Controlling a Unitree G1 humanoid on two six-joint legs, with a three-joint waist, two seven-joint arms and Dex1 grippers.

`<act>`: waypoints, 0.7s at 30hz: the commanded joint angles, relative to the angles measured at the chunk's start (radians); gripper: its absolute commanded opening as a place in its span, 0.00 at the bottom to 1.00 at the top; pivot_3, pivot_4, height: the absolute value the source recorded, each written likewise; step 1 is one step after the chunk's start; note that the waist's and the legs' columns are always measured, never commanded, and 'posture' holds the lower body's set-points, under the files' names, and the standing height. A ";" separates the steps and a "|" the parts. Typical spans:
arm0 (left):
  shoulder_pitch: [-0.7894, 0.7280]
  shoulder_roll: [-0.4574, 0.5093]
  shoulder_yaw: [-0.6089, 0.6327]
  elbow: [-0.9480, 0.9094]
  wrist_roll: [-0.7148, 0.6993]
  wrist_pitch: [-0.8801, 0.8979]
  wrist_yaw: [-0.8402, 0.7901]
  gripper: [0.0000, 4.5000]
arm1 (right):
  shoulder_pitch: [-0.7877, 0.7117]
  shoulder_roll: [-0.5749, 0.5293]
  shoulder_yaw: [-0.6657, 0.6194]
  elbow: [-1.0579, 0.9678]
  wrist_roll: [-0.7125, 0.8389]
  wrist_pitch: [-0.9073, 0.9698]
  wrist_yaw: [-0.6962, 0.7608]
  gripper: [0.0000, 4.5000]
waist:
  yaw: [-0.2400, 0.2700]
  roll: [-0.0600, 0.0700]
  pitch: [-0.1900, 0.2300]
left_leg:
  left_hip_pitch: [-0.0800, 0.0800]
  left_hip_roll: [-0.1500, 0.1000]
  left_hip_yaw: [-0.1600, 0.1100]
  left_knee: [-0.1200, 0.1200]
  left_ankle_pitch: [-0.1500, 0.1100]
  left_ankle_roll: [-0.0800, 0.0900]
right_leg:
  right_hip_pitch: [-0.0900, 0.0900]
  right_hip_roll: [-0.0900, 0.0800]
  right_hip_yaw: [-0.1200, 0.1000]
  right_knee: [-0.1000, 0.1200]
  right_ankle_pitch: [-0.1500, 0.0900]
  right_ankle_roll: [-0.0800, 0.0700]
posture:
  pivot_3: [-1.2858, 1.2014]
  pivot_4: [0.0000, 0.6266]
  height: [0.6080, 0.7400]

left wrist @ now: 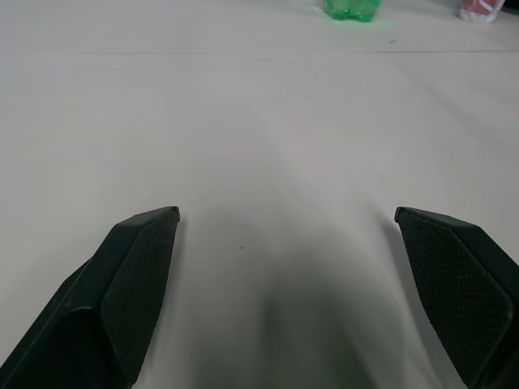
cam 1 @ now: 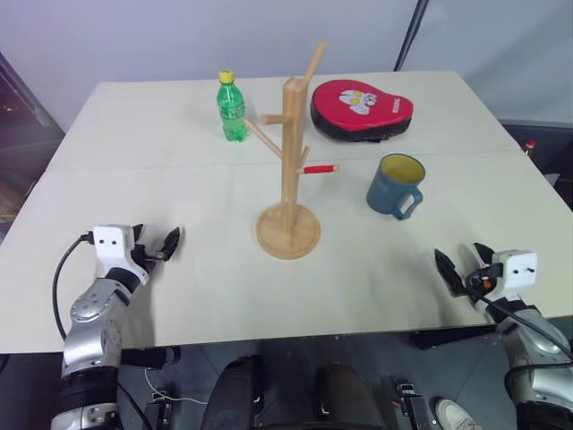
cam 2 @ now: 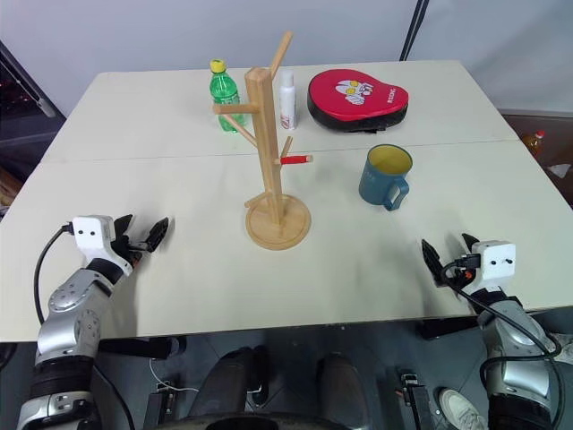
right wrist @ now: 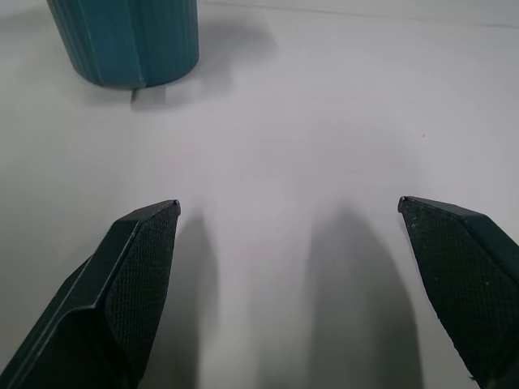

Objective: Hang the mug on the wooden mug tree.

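- Right eye view: teal-blue ceramic mug (cam 2: 386, 175) stands upright on the pale surface (cam 2: 179, 269), right of the light-wood mug tree (cam 2: 273, 161), handle towards the robot.
- Right gripper (cam 2: 446, 258) and left gripper (cam 2: 141, 235): fingers apart, empty.
- Recommendation: approach with the right, grip the mug's wall, keep the handle free.

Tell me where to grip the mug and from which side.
Probably the rim and wall of the mug, on the side opposite the handle, coming from above with the right gripper, which is nearer. It stands upright and open-topped, handle pointing toward the robot's right front. That grip leaves the loop free to slide over a peg of the tree.
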 commanded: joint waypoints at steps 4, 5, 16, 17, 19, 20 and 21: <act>-0.004 0.002 -0.005 -0.031 0.004 0.004 0.004 1.00 | -0.004 -0.007 -0.010 -0.032 -0.006 -0.017 -0.006 0.99 | 0.000 0.000 0.000 | 0.000 0.000 0.000 0.000 0.000 0.000 | 0.000 0.000 0.000 0.000 0.000 0.000 | 0.52 0.24 1.00; -0.004 0.002 -0.003 -0.035 -0.002 0.007 0.000 1.00 | 0.000 -0.004 -0.008 -0.043 -0.006 -0.014 -0.008 0.99 | 0.000 0.000 0.000 | 0.000 0.000 0.000 0.000 0.000 0.000 | 0.000 0.000 0.000 0.000 0.000 0.000 | 0.52 0.24 1.00; 0.055 0.047 -0.073 -0.233 -0.116 0.032 -0.246 1.00 | 0.034 0.067 0.068 -0.246 -0.024 0.060 -0.083 0.99 | -0.003 0.001 0.000 | 0.000 0.000 0.000 -0.001 0.000 0.000 | -0.001 0.000 0.000 0.000 -0.001 -0.003 | 0.52 0.24 1.00; 0.065 0.055 -0.085 -0.268 -0.149 0.055 -0.283 1.00 | 0.030 0.087 0.088 -0.272 -0.055 0.069 -0.125 0.99 | -0.003 0.001 -0.001 | 0.000 0.000 0.000 -0.001 0.000 -0.001 | -0.001 -0.001 0.000 0.000 -0.001 -0.003 | 0.52 0.24 1.00; 0.078 0.068 -0.104 -0.319 -0.191 0.090 -0.333 1.00 | 0.021 0.118 0.108 -0.304 -0.098 0.083 -0.191 0.99 | -0.003 0.002 -0.001 | 0.000 0.000 0.000 -0.001 -0.001 -0.002 | -0.001 -0.001 0.001 0.000 -0.002 -0.003 | 0.52 0.24 1.00; 0.086 0.080 -0.117 -0.348 -0.208 0.110 -0.361 1.00 | 0.016 0.138 0.114 -0.319 -0.105 0.094 -0.221 0.99 | -0.003 0.002 -0.001 | 0.000 0.000 0.000 -0.001 -0.001 -0.002 | -0.001 -0.001 0.001 0.000 -0.002 -0.004 | 0.52 0.24 1.00; 0.100 0.104 -0.142 -0.394 -0.236 0.140 -0.408 1.00 | 0.010 0.161 0.132 -0.336 -0.130 0.098 -0.257 0.99 | -0.004 0.002 -0.001 | 0.000 0.000 0.000 -0.001 -0.001 -0.002 | -0.001 -0.001 0.001 0.000 -0.002 -0.004 | 0.52 0.24 1.00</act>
